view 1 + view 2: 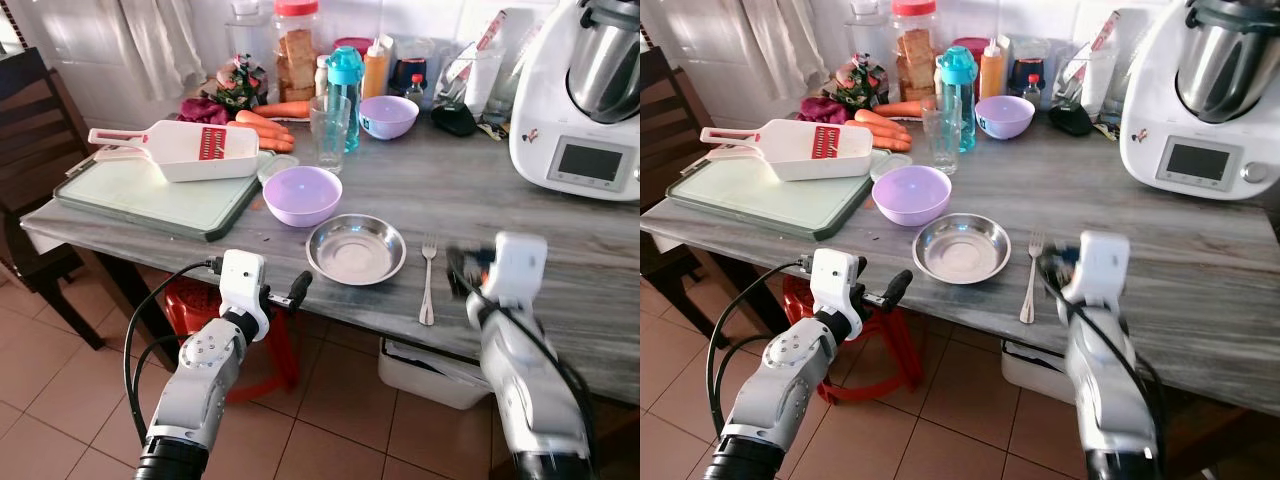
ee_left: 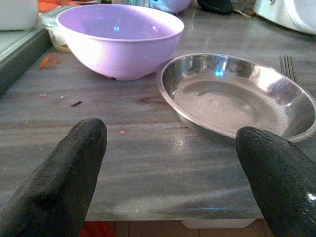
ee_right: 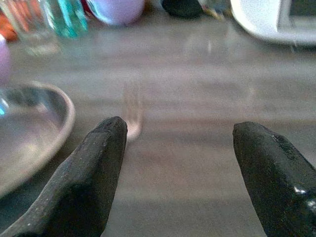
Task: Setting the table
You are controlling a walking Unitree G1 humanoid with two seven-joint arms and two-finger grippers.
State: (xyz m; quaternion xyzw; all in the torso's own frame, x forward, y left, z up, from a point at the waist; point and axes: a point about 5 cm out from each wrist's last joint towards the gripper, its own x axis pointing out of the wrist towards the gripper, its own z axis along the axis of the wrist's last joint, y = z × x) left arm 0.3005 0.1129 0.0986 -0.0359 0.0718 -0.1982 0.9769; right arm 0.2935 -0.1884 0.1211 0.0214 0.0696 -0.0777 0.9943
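Note:
A steel plate point(image 1: 356, 250) lies near the front edge of the grey table point(image 1: 560, 250), with a fork point(image 1: 428, 280) just to its right and a purple bowl point(image 1: 302, 194) behind it on the left. My left gripper point(image 1: 295, 290) hovers at the table's front edge, left of the plate, and in the left wrist view it point(image 2: 170, 173) is open and empty, facing the bowl point(image 2: 118, 37) and the plate point(image 2: 237, 94). My right gripper point(image 1: 462, 270), blurred, is over the table just right of the fork, open, with the fork point(image 3: 131, 111) ahead of its fingers point(image 3: 94, 173).
At the table's left are a green cutting board point(image 1: 150, 195) and a white slicer point(image 1: 190, 148). A glass point(image 1: 329, 135), teal bottle point(image 1: 343, 85), second purple bowl point(image 1: 388, 115), carrots point(image 1: 270, 118) and jars crowd the back. A white kitchen machine point(image 1: 590, 100) stands at the right. A red stool point(image 1: 190, 300) sits underneath.

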